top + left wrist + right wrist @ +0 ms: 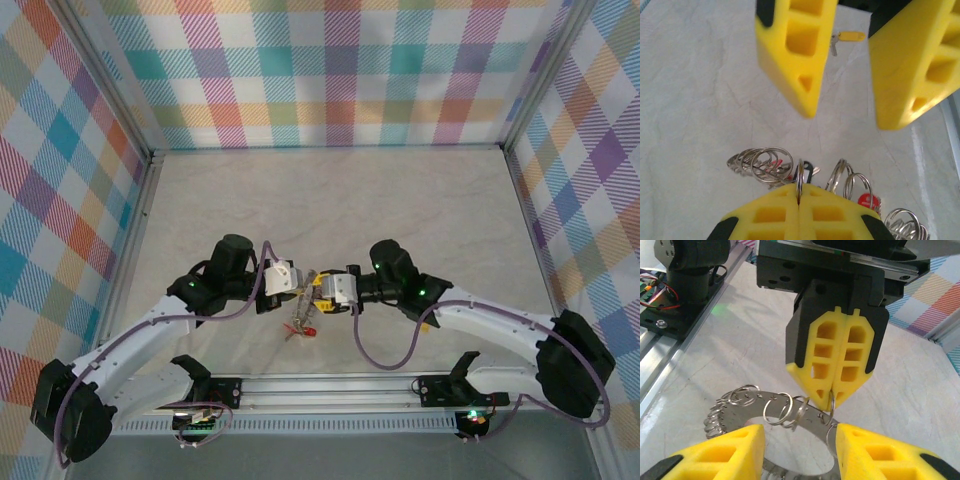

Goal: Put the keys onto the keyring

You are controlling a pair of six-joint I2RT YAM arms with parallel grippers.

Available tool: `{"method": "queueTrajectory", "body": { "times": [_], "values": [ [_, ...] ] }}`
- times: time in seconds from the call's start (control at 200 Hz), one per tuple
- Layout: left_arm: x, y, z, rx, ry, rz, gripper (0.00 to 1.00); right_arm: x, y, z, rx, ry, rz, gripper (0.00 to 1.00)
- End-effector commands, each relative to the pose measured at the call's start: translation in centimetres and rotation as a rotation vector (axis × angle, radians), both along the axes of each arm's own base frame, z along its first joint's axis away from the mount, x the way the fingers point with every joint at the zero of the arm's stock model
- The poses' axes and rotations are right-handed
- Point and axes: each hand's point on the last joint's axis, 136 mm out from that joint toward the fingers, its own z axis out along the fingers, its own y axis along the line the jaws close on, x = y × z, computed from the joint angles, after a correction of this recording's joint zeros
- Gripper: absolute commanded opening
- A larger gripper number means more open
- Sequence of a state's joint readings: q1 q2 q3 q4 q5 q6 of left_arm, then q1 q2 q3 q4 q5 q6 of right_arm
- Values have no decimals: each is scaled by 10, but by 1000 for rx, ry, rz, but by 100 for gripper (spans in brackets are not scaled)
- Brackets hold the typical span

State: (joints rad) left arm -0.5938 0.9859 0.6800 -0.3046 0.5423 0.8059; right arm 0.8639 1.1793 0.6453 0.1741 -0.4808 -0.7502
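Grip first: your left gripper [832, 401] is clenched, its yellow fingers pressed flat together on a thin wire ring at the rim of the keyring [810, 422]. From the pose this looks like an anchor hold, pinning the ring so the other claw has something steady to work against. Your right gripper [800, 432] is released. Its two fingers are spread to either side of the band, at 5 and 7 o'clock in its own wrist view, and they grasp nothing. That gap suggests it is placed to take the ring or to go after a key.

The keyring sits between the two claws, fringed with small rings [765, 162]. In the left wrist view a red tag [869, 201] shows at 5 o'clock and a dark tag [808, 170] just below centre. The ring hangs well above the surface. One yellow-tagged key [847, 36] lies apart at 1 o'clock in that view, seen between the right claw's fingers, so it looks not yet threaded.

Under it all is a pale, marbled table [330, 200]. Plaid cloth walls [320, 70] close it in at 9, 12 and 3 o'clock of the top view. A metal rail [330, 385] near the arm bases runs along 6 o'clock.
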Motion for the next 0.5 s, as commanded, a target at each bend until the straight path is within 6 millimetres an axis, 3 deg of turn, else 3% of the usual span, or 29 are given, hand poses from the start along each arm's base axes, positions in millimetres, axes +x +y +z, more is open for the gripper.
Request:
{"method": "queueTrajectory", "body": {
  "times": [0.0,0.145,0.495],
  "values": [
    [1,-2,22,-10,-81,-19,0,-10,-2,-1,-24,26,39,45],
    [-1,-2,29,-14,-95,-34,0,9,5,6,18,29,-52,42],
    [-7,-2,35,-6,-106,-71,0,26,18,11,34,7,-76,26]
  ]
}}
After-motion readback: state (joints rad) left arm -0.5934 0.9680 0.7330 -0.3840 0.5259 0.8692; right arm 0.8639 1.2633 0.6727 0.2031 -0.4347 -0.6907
